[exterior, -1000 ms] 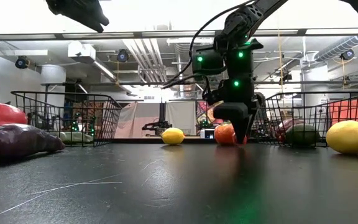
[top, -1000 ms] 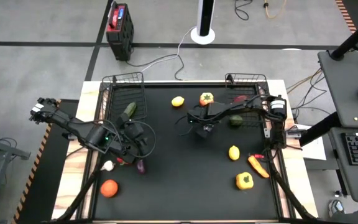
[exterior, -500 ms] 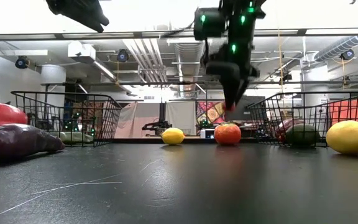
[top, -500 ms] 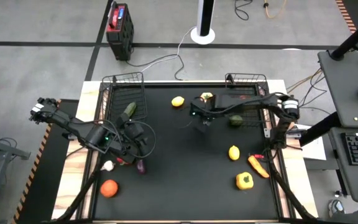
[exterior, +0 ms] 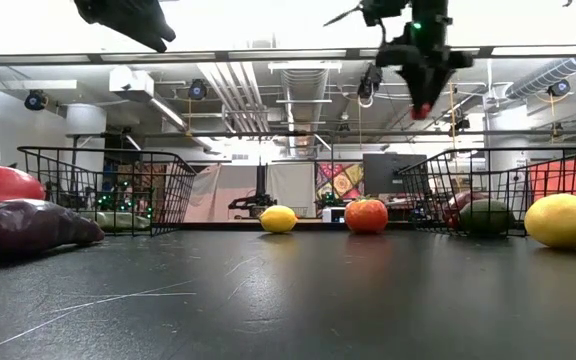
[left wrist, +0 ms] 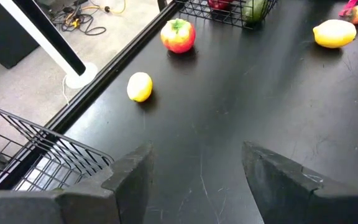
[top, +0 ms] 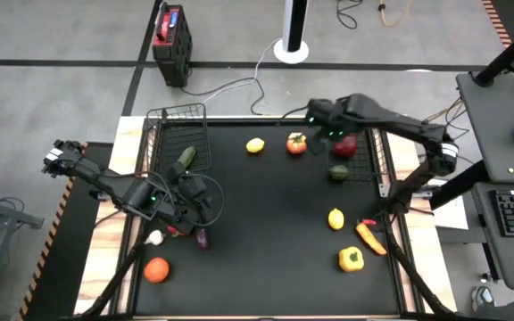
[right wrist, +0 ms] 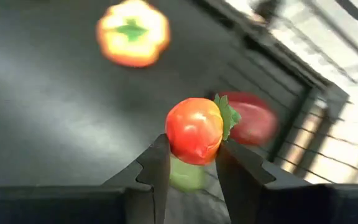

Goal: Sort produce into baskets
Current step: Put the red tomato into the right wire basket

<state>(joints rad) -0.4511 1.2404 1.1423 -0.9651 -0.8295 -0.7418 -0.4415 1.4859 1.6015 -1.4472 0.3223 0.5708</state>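
My right gripper (right wrist: 192, 146) is shut on a small red tomato (right wrist: 194, 129) high above the table, by the near-left corner of the right wire basket (top: 375, 152); it also shows in the low view (exterior: 420, 105). That basket holds a red pepper (top: 344, 145) and a green piece (top: 338, 173). My left gripper (top: 199, 201) is open and empty above the table's left part, near the purple eggplant (top: 203, 237) and the white garlic (top: 154, 237). The left basket (top: 175, 116) holds a green cucumber (top: 186, 158). My right gripper pinches the small red tomato by its two opposite sides (right wrist: 174, 140) between its two fingers, with the green leaf (right wrist: 229, 115) turned off to one side. The fingers point down from above. The tomato is lifted clear, high above the table.
On the table lie a red-orange tomato (top: 296, 143) and a lemon (top: 255, 145) at the far side, a second lemon (top: 335, 218), an orange-red chili (top: 370, 237), a yellow pepper (top: 351, 259) at the near right, and an orange tomato (top: 156, 269) at the near left.
My right gripper has risen from the table's middle and gone toward the far right, toward the right basket, still shut on the small red tomato, which is now lifted high. My left gripper has kept still.
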